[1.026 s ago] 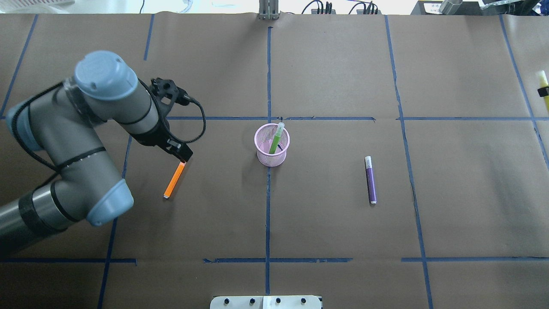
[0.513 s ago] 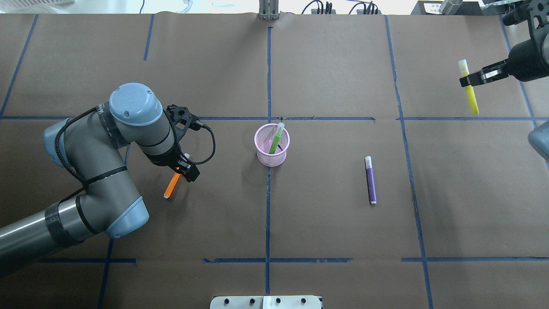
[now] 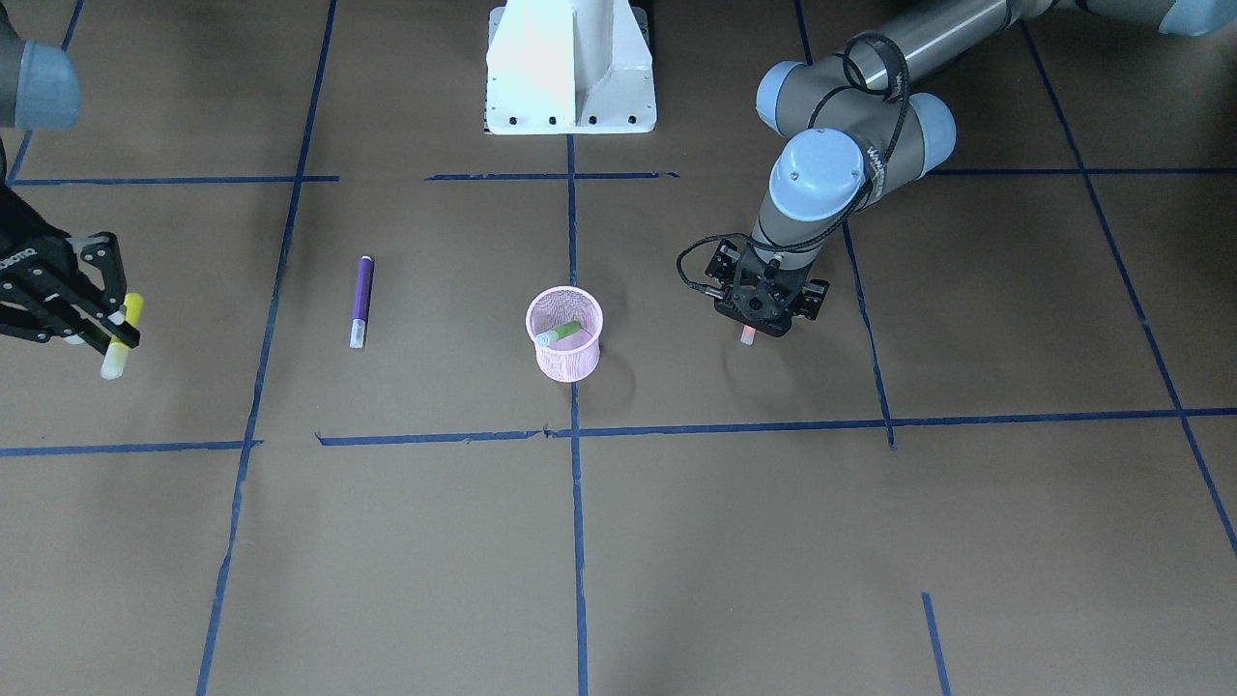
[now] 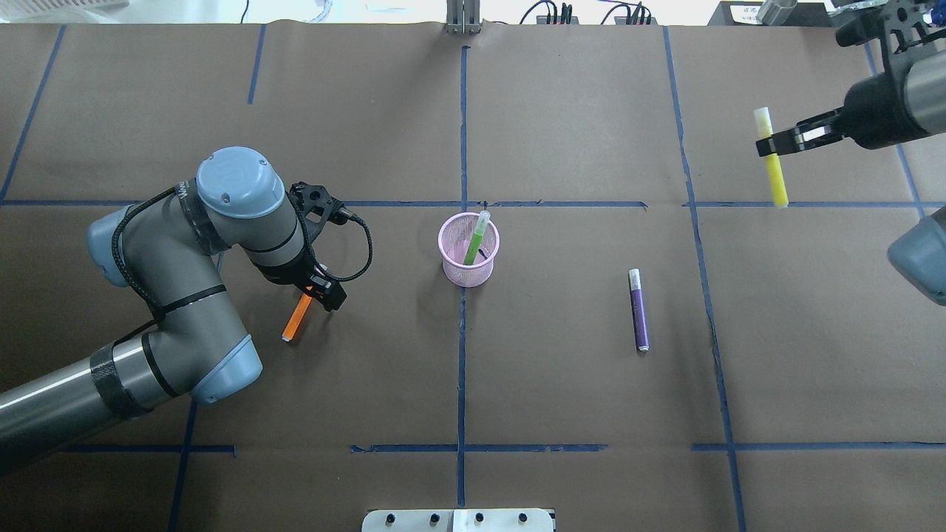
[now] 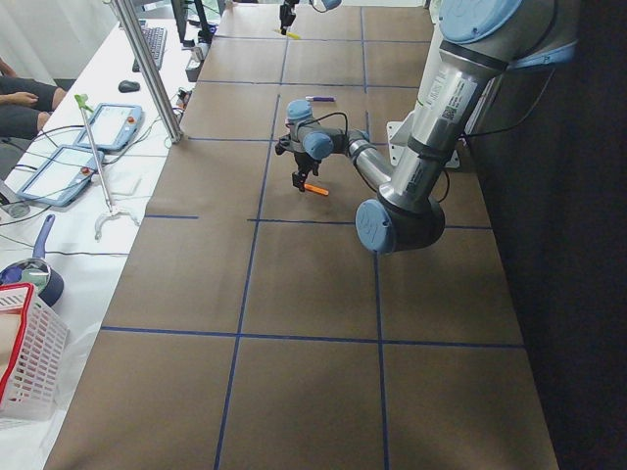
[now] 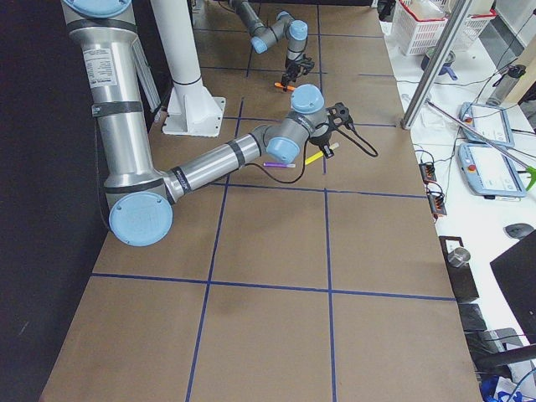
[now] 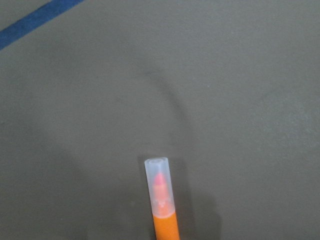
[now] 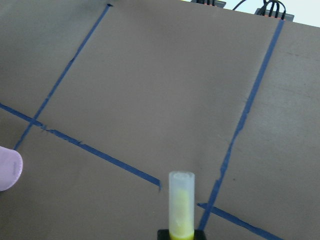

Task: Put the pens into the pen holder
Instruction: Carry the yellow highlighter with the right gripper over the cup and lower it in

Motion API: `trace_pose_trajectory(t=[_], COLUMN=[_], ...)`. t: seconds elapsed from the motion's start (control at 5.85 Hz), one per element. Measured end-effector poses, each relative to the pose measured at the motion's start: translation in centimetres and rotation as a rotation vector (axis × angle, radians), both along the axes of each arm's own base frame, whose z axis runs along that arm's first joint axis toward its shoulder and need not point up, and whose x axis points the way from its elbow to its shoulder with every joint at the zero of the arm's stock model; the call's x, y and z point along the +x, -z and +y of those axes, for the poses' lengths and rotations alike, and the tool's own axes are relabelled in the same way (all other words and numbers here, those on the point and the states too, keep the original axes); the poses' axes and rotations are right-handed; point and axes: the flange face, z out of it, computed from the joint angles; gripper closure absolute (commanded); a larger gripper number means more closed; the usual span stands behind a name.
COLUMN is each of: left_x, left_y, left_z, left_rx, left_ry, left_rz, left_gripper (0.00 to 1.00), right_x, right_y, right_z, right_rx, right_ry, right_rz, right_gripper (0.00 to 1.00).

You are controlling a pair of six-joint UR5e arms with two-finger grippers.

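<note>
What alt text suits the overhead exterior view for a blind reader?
The left gripper sits over one end of an orange pen; the right gripper holds a yellow pen. A green pen stands in the pink holder; a purple pen lies apart.

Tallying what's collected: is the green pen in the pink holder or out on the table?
In. The green pen leans inside the pen holder, its pale cap end sticking up past the rim.

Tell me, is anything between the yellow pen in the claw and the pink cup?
Nothing visible. The yellow pen hangs in the right claw, and the purple pen lies flat, off the path to the pink cup.
</note>
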Motion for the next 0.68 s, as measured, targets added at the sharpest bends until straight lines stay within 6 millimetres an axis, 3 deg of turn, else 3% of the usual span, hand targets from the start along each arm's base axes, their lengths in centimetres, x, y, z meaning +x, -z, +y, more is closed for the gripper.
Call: trace_pose_trajectory(t=[0.34,0.68], left_x=[0.1,0.1], left_y=[0.1,0.3], left_z=[-0.1,-0.1], left_rx=[0.002,0.006], left_ry=[0.0,0.0], left_rz=[0.003,0.008], left_gripper=[0.0,0.0], right_x=[-5.6,-13.6], right_y=[7.7,14.8], right_z=[0.5,2.5], right_rx=[0.105,0.168], right_ry=[0.029,-0.008], right_rz=[-0.065,-0.12], right_gripper=[1.0,1.0])
